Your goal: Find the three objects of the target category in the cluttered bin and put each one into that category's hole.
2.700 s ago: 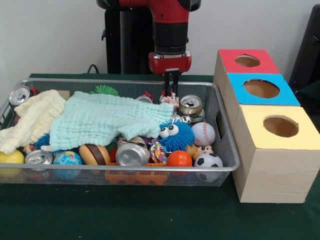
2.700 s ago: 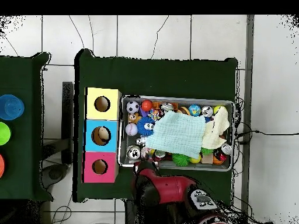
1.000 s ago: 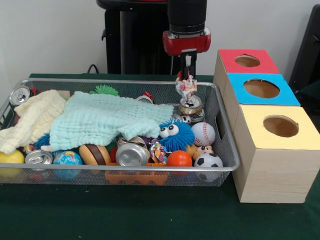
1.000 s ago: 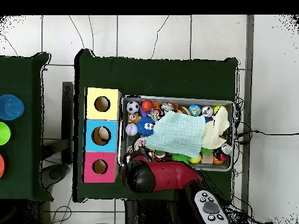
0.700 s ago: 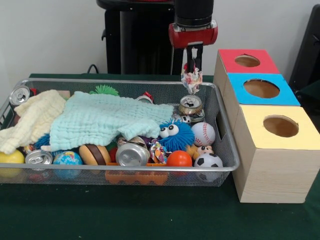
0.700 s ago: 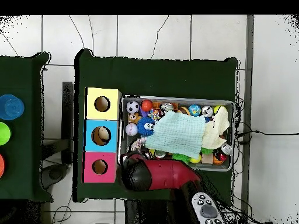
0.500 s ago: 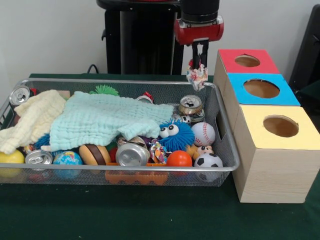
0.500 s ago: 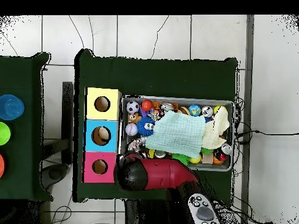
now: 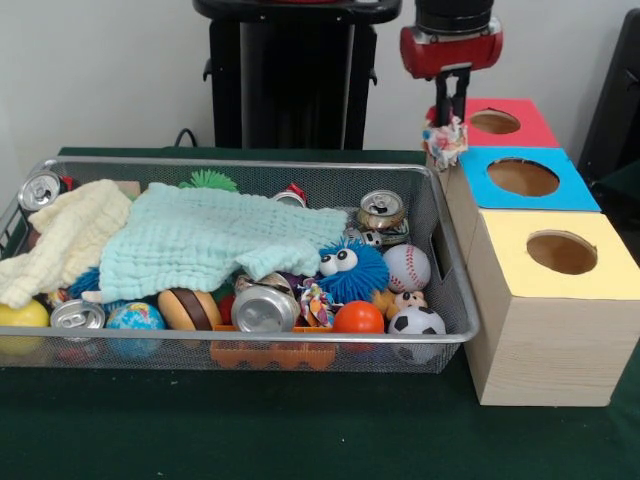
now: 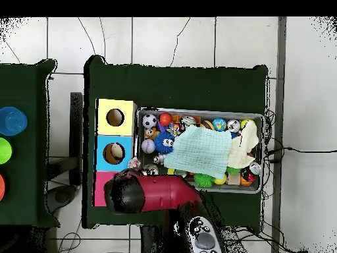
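We are observing the gripper [image 9: 450, 112] clamping a confetti-patterned wad [image 9: 445, 141] beside the red-topped box [image 9: 520, 122]. A mint cloth [image 9: 215, 238] is covering much of the bin [image 9: 450, 290].

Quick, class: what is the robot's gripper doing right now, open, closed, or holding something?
Gripper: closed on a small confetti-patterned wad, held in the air between the bin and the coloured boxes.
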Controlling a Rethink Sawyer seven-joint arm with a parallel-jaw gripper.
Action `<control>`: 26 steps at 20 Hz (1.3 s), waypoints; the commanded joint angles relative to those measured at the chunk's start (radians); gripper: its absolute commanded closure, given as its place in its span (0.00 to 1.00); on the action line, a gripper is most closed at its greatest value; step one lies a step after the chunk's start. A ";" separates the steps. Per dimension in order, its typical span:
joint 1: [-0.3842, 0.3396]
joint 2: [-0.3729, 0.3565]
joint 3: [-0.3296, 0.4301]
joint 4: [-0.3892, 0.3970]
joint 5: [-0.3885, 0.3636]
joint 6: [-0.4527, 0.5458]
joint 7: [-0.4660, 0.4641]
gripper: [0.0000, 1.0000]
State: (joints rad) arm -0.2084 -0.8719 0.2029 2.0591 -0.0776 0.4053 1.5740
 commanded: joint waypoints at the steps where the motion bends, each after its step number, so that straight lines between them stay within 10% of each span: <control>1: 0.091 0.003 -0.058 -0.109 0.097 0.126 0.294 1.00; 26: 0.282 0.108 -0.199 -0.219 0.212 0.035 0.375 1.00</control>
State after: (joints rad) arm 0.0727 -0.8404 0.0335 1.9709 0.0933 0.4352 1.7210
